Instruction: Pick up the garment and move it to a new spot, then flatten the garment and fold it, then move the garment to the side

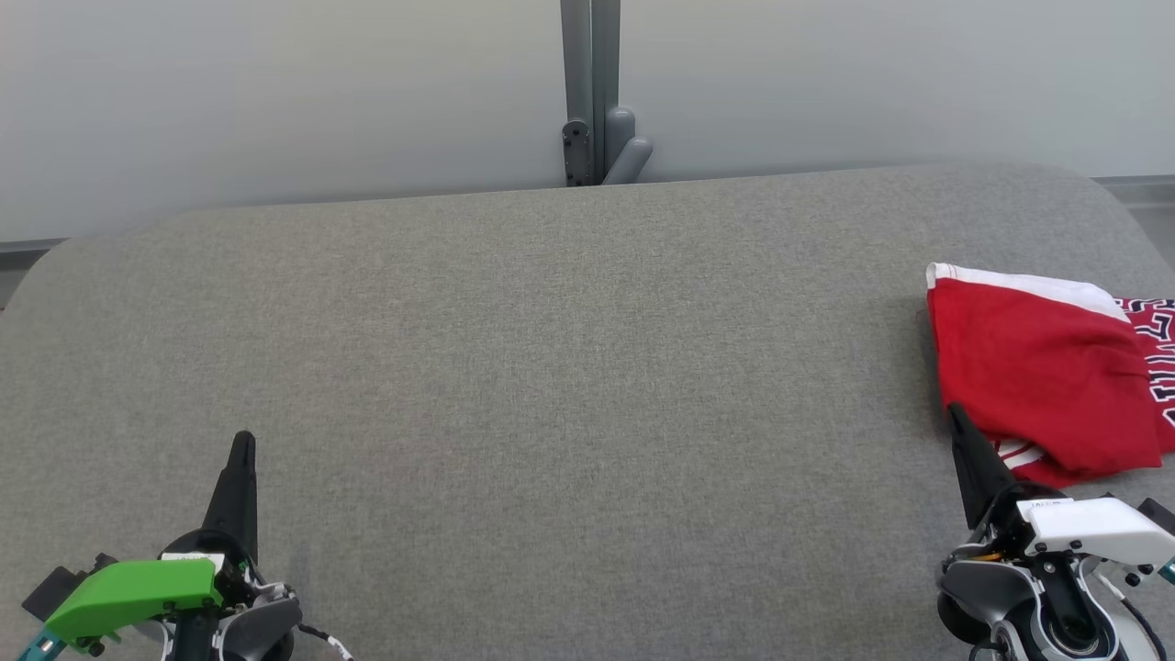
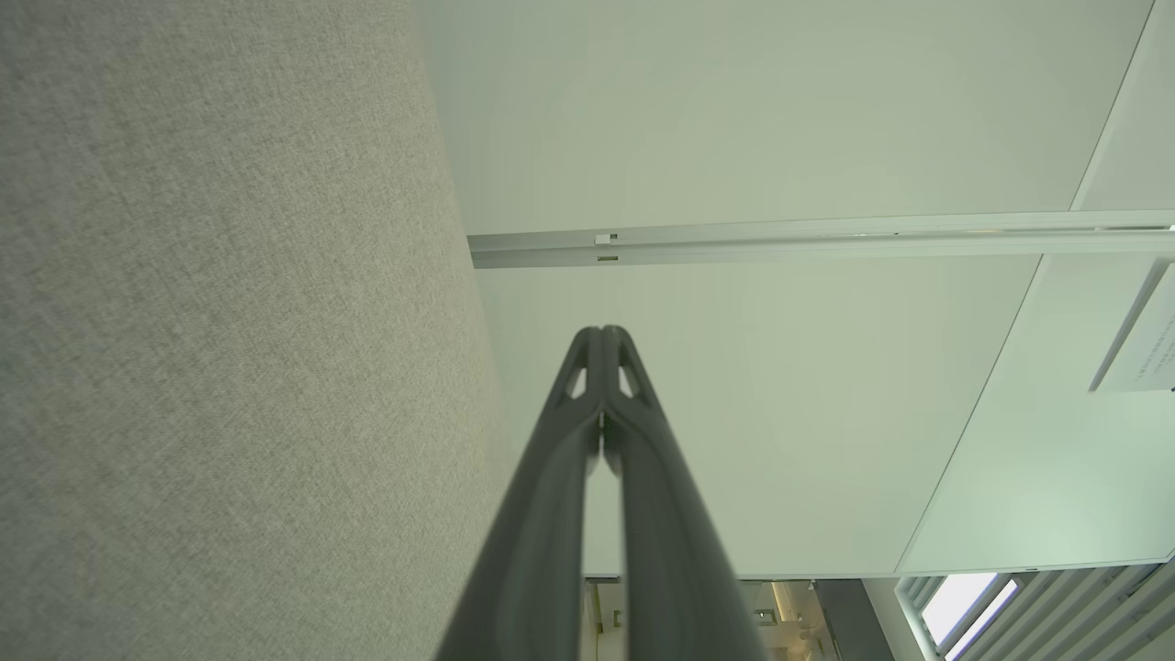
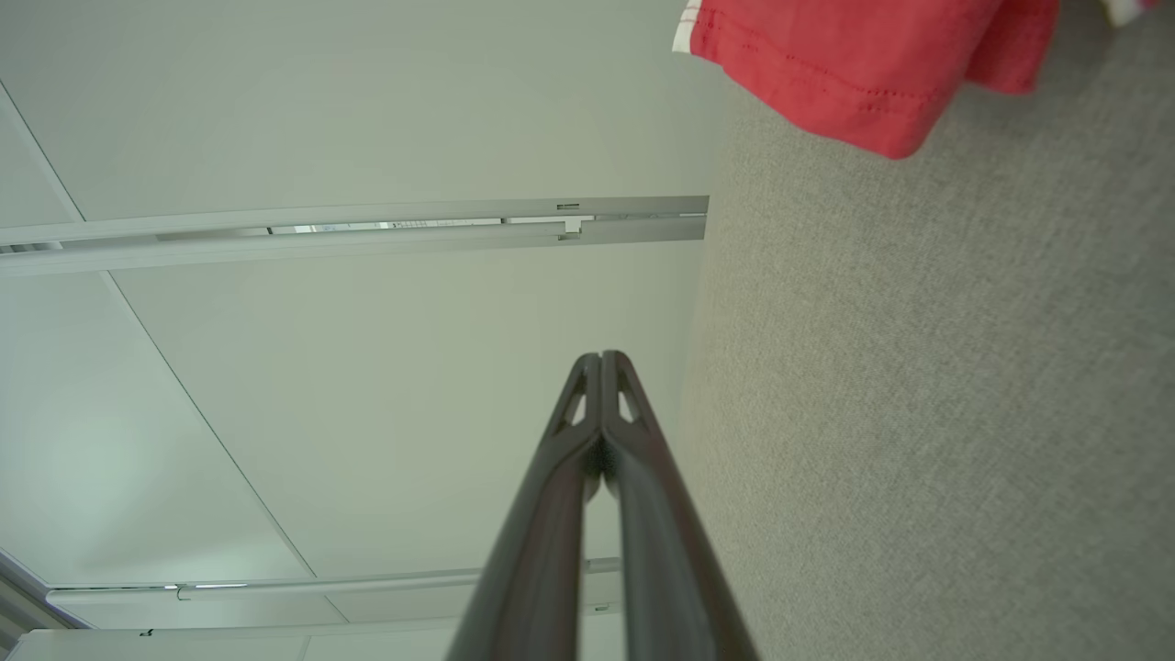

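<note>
Found garment [image 1: 1037,376] cut off at right edge of head view, lettering [image 1: 1158,330] there partly lost and unreadable. Found its lower left hem partly hidden behind right gripper [image 1: 956,415]. Could not read notice [image 2: 1143,344] at right edge of left wrist view.

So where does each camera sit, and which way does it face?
Head view: on the robot's head, facing forward and down at the grey table and wall; left gripper lower left, right gripper lower right near the red garment.
Left wrist view: on the left wrist, facing along its closed fingers, past the table to the wall.
Right wrist view: on the right wrist, facing along its closed fingers, table alongside.
Shared: head and right wrist views both show the garment.
</note>
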`<state>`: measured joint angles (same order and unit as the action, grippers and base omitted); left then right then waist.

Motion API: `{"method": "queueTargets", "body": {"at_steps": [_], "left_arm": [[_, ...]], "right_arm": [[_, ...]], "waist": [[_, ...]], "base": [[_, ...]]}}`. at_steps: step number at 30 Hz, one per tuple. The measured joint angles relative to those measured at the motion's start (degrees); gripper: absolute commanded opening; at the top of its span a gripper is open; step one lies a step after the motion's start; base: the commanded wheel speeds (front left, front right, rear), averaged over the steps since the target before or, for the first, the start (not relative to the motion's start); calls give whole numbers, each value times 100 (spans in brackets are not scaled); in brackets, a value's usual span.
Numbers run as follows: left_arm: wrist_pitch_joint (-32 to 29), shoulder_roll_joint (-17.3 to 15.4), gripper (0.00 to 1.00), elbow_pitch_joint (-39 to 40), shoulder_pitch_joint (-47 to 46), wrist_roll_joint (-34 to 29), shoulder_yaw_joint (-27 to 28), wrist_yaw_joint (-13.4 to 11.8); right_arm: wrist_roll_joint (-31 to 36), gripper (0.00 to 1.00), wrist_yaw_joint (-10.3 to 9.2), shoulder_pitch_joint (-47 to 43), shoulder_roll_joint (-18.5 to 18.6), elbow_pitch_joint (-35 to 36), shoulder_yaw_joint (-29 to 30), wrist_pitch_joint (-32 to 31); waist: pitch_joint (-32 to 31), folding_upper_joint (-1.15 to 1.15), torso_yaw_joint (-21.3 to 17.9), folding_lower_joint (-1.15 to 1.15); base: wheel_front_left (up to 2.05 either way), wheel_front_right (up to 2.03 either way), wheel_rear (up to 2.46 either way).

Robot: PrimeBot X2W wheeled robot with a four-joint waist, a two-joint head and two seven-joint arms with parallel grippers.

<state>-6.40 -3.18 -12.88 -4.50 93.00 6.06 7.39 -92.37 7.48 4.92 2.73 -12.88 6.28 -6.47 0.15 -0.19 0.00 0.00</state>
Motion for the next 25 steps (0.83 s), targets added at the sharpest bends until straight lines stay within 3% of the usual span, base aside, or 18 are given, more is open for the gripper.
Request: {"method": "queueTargets", "body": {"at_steps": [25], "left_arm": [[-7,10,0,0,-1,-2,15,0]], "right_arm": [[0,0,0,0,0,0,0,0]], "waist": [[0,0,0,0]], "base": [[0,0,0]]}}
